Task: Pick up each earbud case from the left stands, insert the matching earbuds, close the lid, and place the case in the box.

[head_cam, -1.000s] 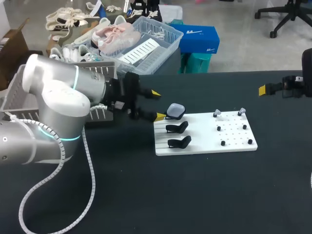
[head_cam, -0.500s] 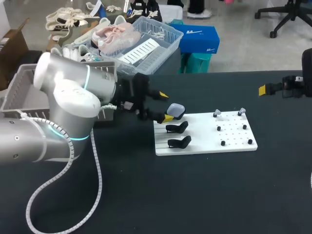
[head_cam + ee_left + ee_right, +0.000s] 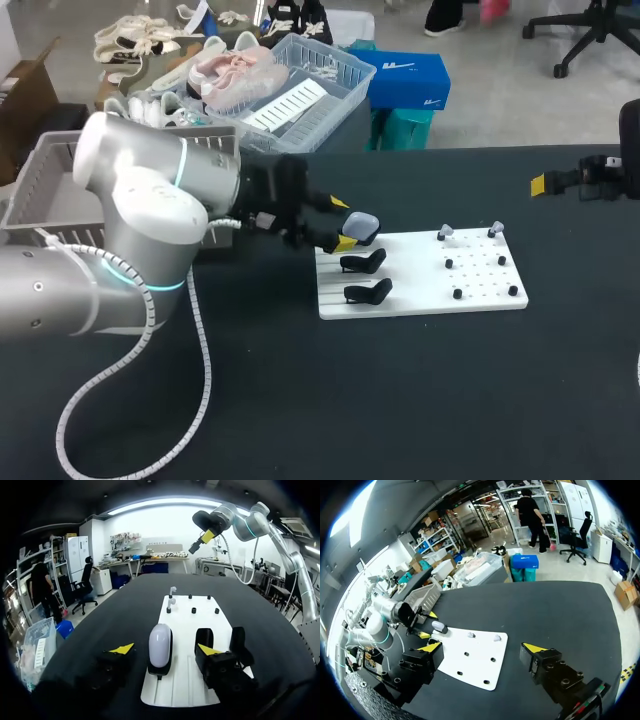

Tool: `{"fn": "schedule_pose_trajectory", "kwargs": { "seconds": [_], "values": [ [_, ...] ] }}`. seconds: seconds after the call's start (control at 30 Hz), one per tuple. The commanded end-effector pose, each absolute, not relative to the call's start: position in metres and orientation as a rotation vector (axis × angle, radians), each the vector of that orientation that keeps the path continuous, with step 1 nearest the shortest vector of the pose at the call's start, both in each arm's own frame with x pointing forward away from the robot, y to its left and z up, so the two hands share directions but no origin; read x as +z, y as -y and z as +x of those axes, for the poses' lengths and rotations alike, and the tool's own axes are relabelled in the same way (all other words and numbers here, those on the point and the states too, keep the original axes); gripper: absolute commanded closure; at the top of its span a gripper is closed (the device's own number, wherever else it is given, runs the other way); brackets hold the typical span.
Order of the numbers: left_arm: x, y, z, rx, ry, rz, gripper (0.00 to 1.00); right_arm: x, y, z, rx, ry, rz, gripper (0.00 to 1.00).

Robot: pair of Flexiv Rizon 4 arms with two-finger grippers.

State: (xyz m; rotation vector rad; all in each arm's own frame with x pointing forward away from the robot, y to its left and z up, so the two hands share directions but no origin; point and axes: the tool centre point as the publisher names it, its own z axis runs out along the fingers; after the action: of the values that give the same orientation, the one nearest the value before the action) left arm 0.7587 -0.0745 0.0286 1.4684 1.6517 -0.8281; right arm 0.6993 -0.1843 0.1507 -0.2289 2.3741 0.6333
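The left hand [image 3: 165,650] is spread wide, one yellow-tipped finger on each side of the pale earbud case [image 3: 160,645], and neither finger touches it. The case rests on a black stand [image 3: 159,670] on the white board [image 3: 192,625]. In the head view this stand is the rearmost of three on the board's left half. The two empty stands [image 3: 365,262] are just in front of it. Two small pale earbuds [image 3: 446,232] sit on pegs along the board's back right edge. The right hand [image 3: 482,649] hangs well apart, over the right side of the black table [image 3: 400,400], its fingers spread and holding nothing.
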Motion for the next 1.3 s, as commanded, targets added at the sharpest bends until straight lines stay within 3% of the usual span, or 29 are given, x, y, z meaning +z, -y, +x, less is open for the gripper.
{"fn": "schedule_pose_trajectory", "kwargs": {
  "seconds": [0.03, 0.07, 0.23, 0.3, 0.37, 0.53, 0.63, 0.67, 1.3],
  "values": [
    [0.0253, 0.0775, 0.7617, -0.836, -1.66, 1.471, 0.33, 0.1505, 0.1846, 0.6995, 0.634, -2.374, -0.23, 0.0],
    [0.0257, 0.0775, 0.7616, -0.836, -1.662, 1.47, 0.39, 0.1505, 0.1846, 0.6995, 0.634, -2.374, -0.23, 0.0],
    [0.0259, 0.078, 0.7622, -0.833, -1.664, 1.475, 0.38, 0.1505, 0.1846, 0.6995, 0.634, -2.374, -0.23, 0.0],
    [0.0259, 0.0781, 0.7624, -0.831, -1.662, 1.476, 0.45, 0.1505, 0.1846, 0.6995, 0.634, -2.374, -0.23, 0.0],
    [0.0258, 0.0781, 0.7616, -0.827, -1.66, 1.474, 0.46, 0.1505, 0.1846, 0.6995, 0.634, -2.374, -0.23, 0.0],
    [0.0255, 0.0768, 0.7617, -0.827, -1.665, 1.459, 0.38, 0.1505, 0.1846, 0.6995, 0.634, -2.374, -0.23, 0.0],
    [0.0246, 0.0763, 0.7632, -0.824, -1.669, 1.453, 0.04, 0.1505, 0.1846, 0.6995, 0.634, -2.374, -0.23, 0.0],
    [0.0246, 0.0762, 0.7632, -0.823, -1.669, 1.452, 0.02, 0.1505, 0.1846, 0.6995, 0.634, -2.374, -0.23, 0.0],
    [0.0265, 0.0762, 0.7635, -0.823, -1.681, 1.442, 0.0, 0.1505, 0.1846, 0.6995, 0.634, -2.374, -0.23, 0.0]
  ]
}}
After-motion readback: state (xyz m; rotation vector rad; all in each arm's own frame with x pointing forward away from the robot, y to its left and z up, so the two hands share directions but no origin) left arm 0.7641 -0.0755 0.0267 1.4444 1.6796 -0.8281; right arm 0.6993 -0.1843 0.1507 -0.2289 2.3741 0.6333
